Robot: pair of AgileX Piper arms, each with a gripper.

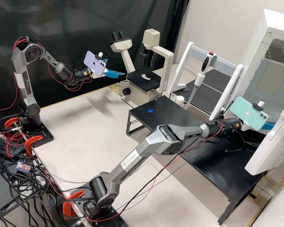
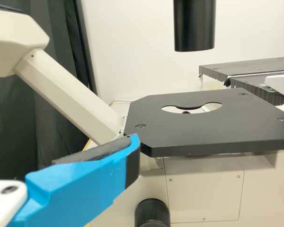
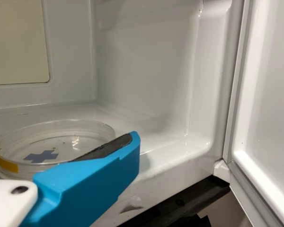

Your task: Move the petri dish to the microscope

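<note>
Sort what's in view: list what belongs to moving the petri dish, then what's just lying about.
Likely for the job: petri dish, microscope, open white cabinet holding the dish.

Likely just lying about: pipette, tangled cables, black power adapter, white-capped container.

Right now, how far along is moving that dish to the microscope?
Done, it seems: the white cabinet is open, and the right gripper has reached the petri dish inside. In hand: probably the pick-up; the dish looks gripped. Remaining: carrying it out and placing it on the microscope stage, which the left gripper is near.
</note>
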